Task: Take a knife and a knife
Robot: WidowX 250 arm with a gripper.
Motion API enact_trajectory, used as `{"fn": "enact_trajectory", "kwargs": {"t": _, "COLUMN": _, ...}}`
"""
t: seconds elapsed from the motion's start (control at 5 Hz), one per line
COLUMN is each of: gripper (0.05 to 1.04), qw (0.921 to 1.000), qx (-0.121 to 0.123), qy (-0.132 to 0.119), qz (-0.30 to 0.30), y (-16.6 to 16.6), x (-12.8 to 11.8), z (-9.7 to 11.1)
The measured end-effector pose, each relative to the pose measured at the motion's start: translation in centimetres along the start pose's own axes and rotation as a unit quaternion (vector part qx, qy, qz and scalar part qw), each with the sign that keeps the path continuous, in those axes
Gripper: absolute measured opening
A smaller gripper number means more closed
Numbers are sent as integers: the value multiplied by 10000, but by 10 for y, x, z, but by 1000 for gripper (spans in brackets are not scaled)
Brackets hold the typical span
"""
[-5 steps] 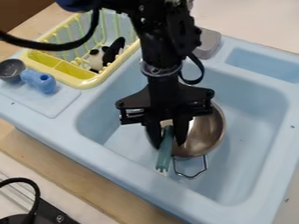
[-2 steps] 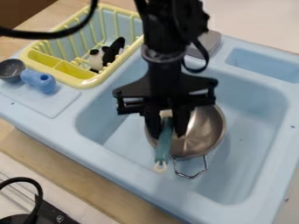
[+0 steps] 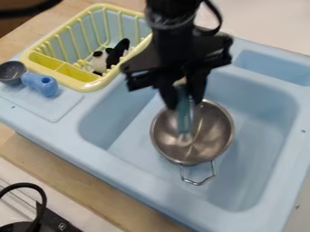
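Observation:
My gripper (image 3: 183, 95) hangs above the back rim of the metal pot in the sink, shut on a teal-handled utensil (image 3: 183, 113). The utensil's teal part points down toward the pot, with a pale tip low over the pot's inside. Whether it is a knife I cannot tell, as its upper end is hidden between the gripper's fingers.
The metal pot (image 3: 209, 144) with a wire handle stands in the light blue sink (image 3: 245, 181). At the upper left is a yellow dish rack (image 3: 91, 84) holding a black-and-white toy (image 3: 111, 56). A dark cup (image 3: 12, 72) and a blue object (image 3: 41, 84) lie left of it.
The gripper has risen and moved toward the back of the sink, carrying the teal-handled utensil. The utensil's lower tip has shifted from in front of the pot to over its inside.

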State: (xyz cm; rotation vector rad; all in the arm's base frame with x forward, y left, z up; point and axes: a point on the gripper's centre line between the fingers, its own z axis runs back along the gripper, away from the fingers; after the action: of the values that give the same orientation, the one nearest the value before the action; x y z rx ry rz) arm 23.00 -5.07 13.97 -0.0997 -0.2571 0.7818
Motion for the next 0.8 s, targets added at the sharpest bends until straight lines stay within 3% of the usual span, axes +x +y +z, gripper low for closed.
{"fn": "enact_trajectory", "kwargs": {"t": 0.2, "gripper": 305, "qw": 9987, "qx": -99, "qy": -146, "qz": 468, "y": -22, "x": 10, "z": 5}}
{"fn": "enact_trajectory", "kwargs": {"t": 0.4, "gripper": 305, "qw": 9913, "qx": -131, "qy": -470, "qz": 1224, "y": -45, "x": 19, "z": 4}}
{"fn": "enact_trajectory", "kwargs": {"t": 0.6, "gripper": 305, "qw": 9820, "qx": -29, "qy": -625, "qz": 1784, "y": -69, "x": 21, "z": -1}}
{"fn": "enact_trajectory", "kwargs": {"t": 0.8, "gripper": 305, "qw": 9644, "qx": 59, "qy": -719, "qz": 2544, "y": -87, "x": 18, "z": -8}}
